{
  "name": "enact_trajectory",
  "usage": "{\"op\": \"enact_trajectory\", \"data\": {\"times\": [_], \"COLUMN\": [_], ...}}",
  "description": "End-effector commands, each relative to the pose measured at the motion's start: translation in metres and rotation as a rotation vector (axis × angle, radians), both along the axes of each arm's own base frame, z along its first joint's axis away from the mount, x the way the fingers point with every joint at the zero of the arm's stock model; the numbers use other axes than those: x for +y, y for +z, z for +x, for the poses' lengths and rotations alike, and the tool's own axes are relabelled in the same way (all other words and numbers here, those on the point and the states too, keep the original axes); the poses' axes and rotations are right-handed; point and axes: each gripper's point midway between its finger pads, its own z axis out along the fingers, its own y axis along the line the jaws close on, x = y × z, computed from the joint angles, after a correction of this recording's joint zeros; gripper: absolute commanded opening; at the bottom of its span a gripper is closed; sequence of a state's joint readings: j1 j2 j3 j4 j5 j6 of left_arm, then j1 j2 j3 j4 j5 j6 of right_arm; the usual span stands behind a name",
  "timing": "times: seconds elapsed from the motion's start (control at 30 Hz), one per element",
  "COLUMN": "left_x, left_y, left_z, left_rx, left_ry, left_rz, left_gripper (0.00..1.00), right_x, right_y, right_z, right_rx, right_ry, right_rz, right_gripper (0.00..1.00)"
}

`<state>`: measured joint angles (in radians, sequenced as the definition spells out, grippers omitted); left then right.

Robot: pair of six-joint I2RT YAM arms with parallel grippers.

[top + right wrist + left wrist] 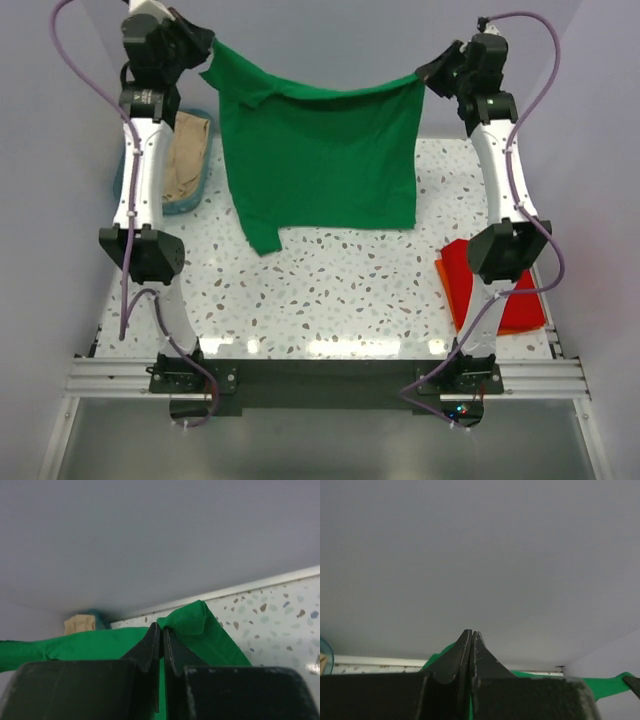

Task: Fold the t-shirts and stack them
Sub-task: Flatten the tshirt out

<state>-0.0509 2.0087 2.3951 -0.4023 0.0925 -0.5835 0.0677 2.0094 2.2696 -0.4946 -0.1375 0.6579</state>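
The green t-shirt [320, 155] hangs spread in the air between both grippers above the far half of the table. My left gripper [207, 52] is shut on its upper left corner; green cloth [436, 658] shows beside the jaws [471, 632]. My right gripper [428, 76] is shut on its upper right corner; the cloth [195, 622] bunches at the jaws [161, 626]. The shirt's lower edge and one sleeve [262, 238] hang near the table. The red-orange t-shirt [495, 285] lies folded flat at the table's near right, partly under my right arm.
A teal basket [185, 160] with tan cloth in it [187, 150] stands at the far left behind my left arm; it also shows in the right wrist view [80, 622]. The speckled table [330, 290] has a metal rail along its near edge. Grey walls enclose the far side.
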Motion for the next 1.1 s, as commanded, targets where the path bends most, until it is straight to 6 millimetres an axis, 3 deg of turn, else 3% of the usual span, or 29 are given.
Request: {"op": "enact_trajectory", "data": {"times": [0.0,0.07,0.13,0.27,0.33,0.37,0.4,0.43,0.47,0.5,0.53,0.57,0.6,0.63,0.67,0.7,0.73,0.77,0.83,0.87,0.93,0.97,1.0,1.07], "left_x": [0.018,0.037,0.044,0.049,0.05,0.049,0.046,0.045,0.045,0.044,0.044,0.042,0.04,0.041,0.041,0.041,0.04,0.039,0.036,0.033,0.028,0.027,0.027,0.028], "left_y": [0.154,0.18,0.185,0.165,0.129,0.117,0.087,0.072,0.056,0.016,-0.004,-0.025,-0.072,-0.095,-0.119,-0.164,-0.187,-0.231,-0.273,-0.312,-0.332,-0.349,-0.347,-0.356], "left_z": [-0.069,-0.087,-0.099,-0.108,-0.108,-0.109,-0.113,-0.116,-0.119,-0.128,-0.134,-0.14,-0.154,-0.162,-0.171,-0.188,-0.197,-0.216,-0.235,-0.252,-0.268,-0.279,-0.284,-0.298], "left_rx": [-0.426,-0.545,-0.552,-0.498,-0.414,-0.389,-0.325,-0.298,-0.267,-0.19,-0.152,-0.113,-0.028,0.018,0.064,0.15,0.196,0.275,0.36,0.442,0.475,0.512,0.497,0.534], "left_ry": [-0.127,-0.103,-0.078,-0.063,-0.055,-0.059,-0.073,-0.074,-0.068,-0.061,-0.054,-0.052,-0.043,-0.028,-0.011,0.015,0.023,0.044,0.064,0.075,0.067,0.074,0.074,0.084], "left_rz": [-0.081,-0.081,-0.042,-0.007,-0.027,-0.034,-0.046,-0.061,-0.076,-0.099,-0.124,-0.144,-0.171,-0.198,-0.214,-0.247,-0.265,-0.285,-0.329,-0.348,-0.358,-0.36,-0.355,-0.334], "left_gripper": [0.0,0.0,0.0,0.0,0.0,0.0,0.0,0.0,0.0,0.0,0.0,0.0,0.0,0.0,0.0,0.0,0.0,0.0,0.05,0.06,0.17,0.25,0.38,0.47], "right_x": [-0.01,-0.02,-0.027,-0.019,-0.016,-0.015,-0.012,-0.01,-0.009,-0.007,-0.003,-0.002,-0.002,-0.003,-0.004,-0.006,-0.007,-0.009,-0.009,-0.007,-0.008,-0.01,-0.013,-0.019], "right_y": [0.139,0.161,0.176,0.131,0.102,0.065,0.048,0.028,-0.014,-0.033,-0.055,-0.101,-0.114,-0.133,-0.172,-0.189,-0.207,-0.235,-0.265,-0.285,-0.306,-0.312,-0.316,-0.317], "right_z": [-0.022,-0.031,-0.046,-0.052,-0.055,-0.059,-0.064,-0.068,-0.08,-0.087,-0.095,-0.108,-0.119,-0.128,-0.144,-0.154,-0.162,-0.177,-0.191,-0.206,-0.227,-0.235,-0.242,-0.26], "right_rx": [-0.352,-0.423,-0.462,-0.363,-0.304,-0.225,-0.19,-0.148,-0.061,-0.027,0.021,0.114,0.142,0.182,0.267,0.313,0.354,0.428,0.508,0.567,0.627,0.64,0.65,0.653], "right_ry": [-0.003,-0.018,-0.027,0.023,0.036,0.038,0.056,0.062,0.066,0.073,0.089,0.091,0.091,0.087,0.084,0.072,0.067,0.07,0.078,0.094,0.103,0.1,0.089,0.077], "right_rz": [0.076,0.102,0.108,0.119,0.122,0.128,0.133,0.136,0.144,0.15,0.154,0.155,0.154,0.151,0.14,0.131,0.119,0.096,0.086,0.082,0.074,0.056,0.042,0.007], "right_gripper": [0.0,0.0,0.0,0.0,0.0,0.0,0.0,0.0,0.0,0.0,0.0,0.0,0.0,0.0,0.02,0.04,0.07,0.13,0.27,0.37,0.49,0.61,0.66,0.73]}}
